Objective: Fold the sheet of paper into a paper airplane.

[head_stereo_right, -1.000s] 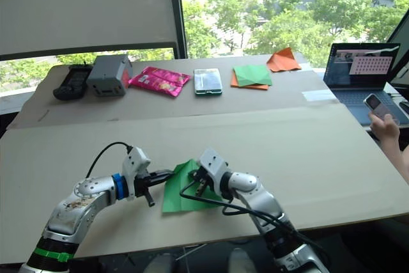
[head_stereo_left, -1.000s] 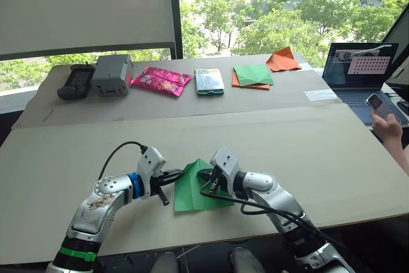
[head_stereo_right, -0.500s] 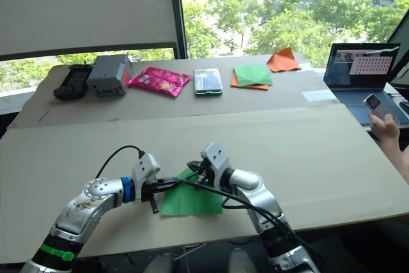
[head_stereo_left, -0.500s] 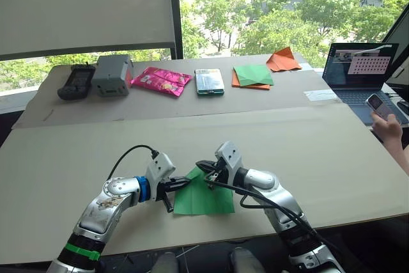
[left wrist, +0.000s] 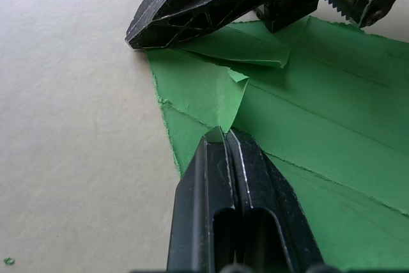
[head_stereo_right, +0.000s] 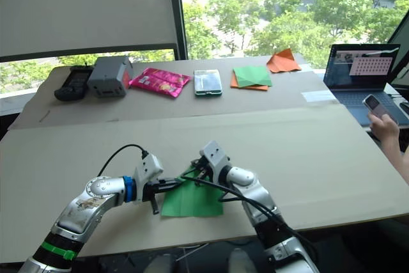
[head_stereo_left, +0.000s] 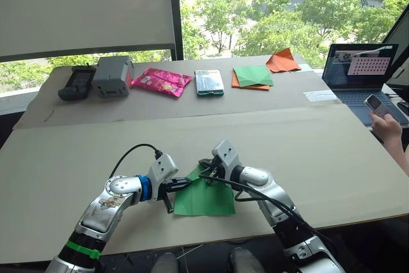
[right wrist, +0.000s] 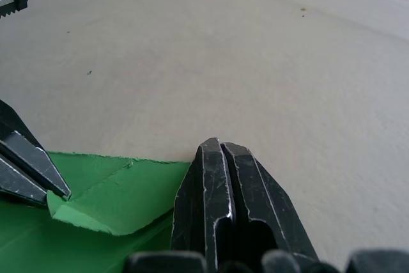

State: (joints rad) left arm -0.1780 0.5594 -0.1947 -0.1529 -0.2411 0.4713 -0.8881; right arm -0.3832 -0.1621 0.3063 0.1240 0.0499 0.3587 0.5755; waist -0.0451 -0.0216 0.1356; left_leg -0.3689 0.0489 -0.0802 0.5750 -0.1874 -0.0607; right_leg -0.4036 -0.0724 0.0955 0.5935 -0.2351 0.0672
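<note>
Two tools meet at the far corner of the sheet of paper, lying near the surface's front edge with bare room around. Left tool pinches a raised flap; right tool is clenched at the sheet's edge.

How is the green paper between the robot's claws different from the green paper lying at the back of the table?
The sheet of paper lies near the robot, pinched by the left claw and touched by the right claw; the paler green paper square sits untouched atop an orange piece. The near sheet is darker, with ragged edges. Both are creased.
</note>
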